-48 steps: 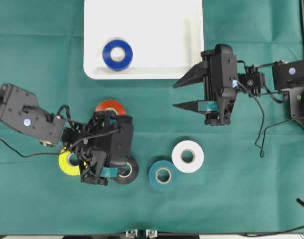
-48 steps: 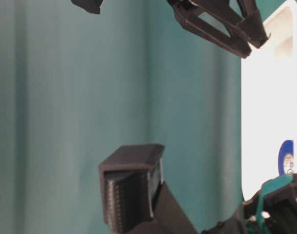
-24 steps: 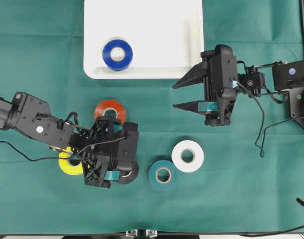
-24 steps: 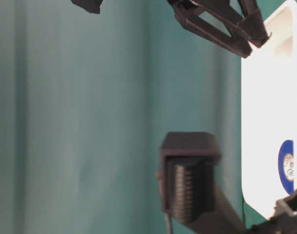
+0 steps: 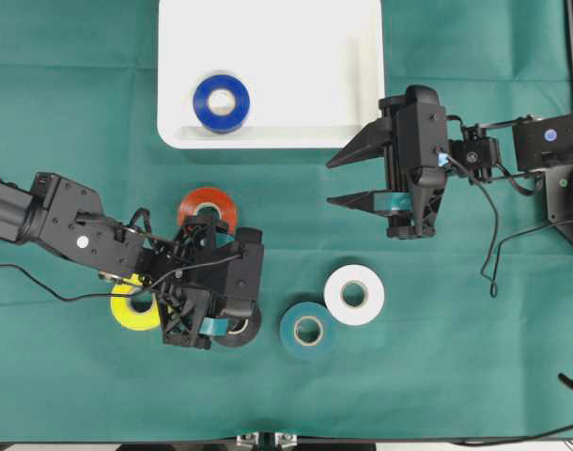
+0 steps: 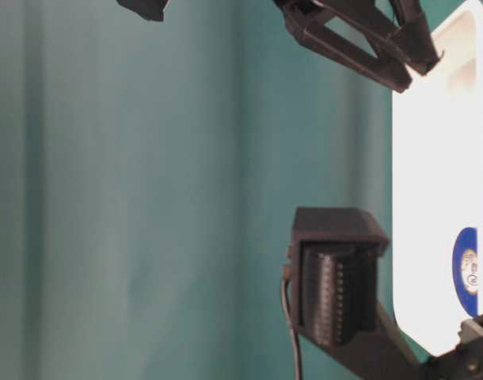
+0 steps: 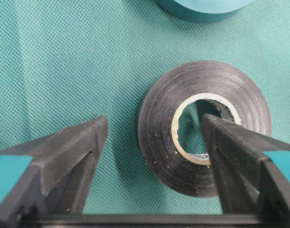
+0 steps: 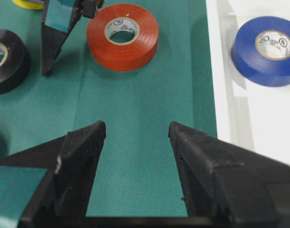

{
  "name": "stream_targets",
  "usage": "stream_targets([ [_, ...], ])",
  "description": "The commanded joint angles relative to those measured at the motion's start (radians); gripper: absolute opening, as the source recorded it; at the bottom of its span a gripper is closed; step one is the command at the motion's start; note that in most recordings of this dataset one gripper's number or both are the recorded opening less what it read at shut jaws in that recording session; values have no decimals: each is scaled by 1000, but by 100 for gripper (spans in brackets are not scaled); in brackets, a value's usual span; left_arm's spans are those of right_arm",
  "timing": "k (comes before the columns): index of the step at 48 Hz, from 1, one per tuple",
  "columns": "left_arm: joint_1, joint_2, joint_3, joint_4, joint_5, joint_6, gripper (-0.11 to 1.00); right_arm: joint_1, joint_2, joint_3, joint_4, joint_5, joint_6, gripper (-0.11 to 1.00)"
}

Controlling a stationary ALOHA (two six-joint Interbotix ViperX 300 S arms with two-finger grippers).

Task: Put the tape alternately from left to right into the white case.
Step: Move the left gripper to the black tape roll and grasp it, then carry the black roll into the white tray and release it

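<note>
Black tape roll (image 7: 204, 128) lay flat on the green cloth as the left gripper (image 7: 154, 135) straddled its near wall, one finger in the core, jaws not yet closed; the right gripper (image 8: 135, 135) hung open beside the white case (image 5: 362, 56).

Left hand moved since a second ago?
Yes. The left hand has come down over the black roll.
</note>
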Motion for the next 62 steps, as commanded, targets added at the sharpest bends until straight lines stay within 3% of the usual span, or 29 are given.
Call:
stream_targets([
  [1, 5, -23, -18, 3, 3, 2, 25, 3, -8, -6, -2, -5, 2, 66],
  [6, 5, -23, -18, 3, 35, 2, 6, 2, -8, -6, -3, -5, 2, 66],
  [10, 5, -26, -20, 3, 58, 2, -3, 2, -8, -6, -3, -5, 2, 66],
  [30, 5, -112, -43, 8, 91, 12, -3, 3, -8, -6, -2, -5, 2, 66],
  [51, 77, -259, -38, 8, 195, 193, -3, 2, -8, -6, -2, -5, 2, 66],
  [62, 141, -265, -37, 9, 216, 215, -3, 3, -8, -6, -3, -3, 2, 66],
])
